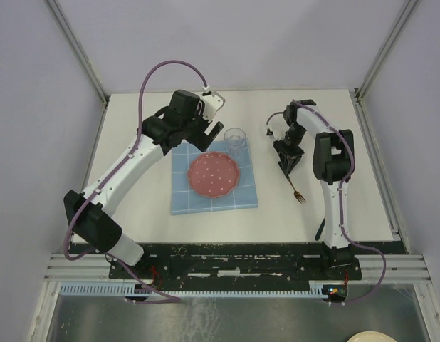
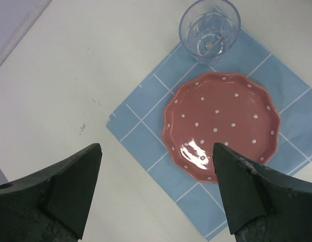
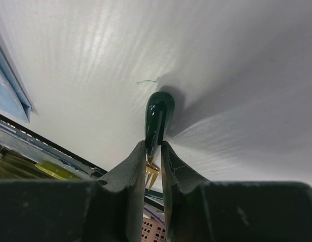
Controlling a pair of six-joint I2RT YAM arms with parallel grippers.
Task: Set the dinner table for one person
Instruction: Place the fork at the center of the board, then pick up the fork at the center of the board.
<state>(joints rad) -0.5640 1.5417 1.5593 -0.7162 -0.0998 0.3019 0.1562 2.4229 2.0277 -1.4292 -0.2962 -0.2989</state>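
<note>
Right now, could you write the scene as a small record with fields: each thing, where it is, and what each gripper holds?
table: white, flat
placemat: blue grid cloth, flat on the table
plate: pink with white dots, on the placemat
glass: clear, upright, at the placemat's far right corner
fork: green handle, gold tines, right of the placemat
left gripper: open, holds nothing, over the placemat's far edge
right gripper: shut on the fork's handle
</note>
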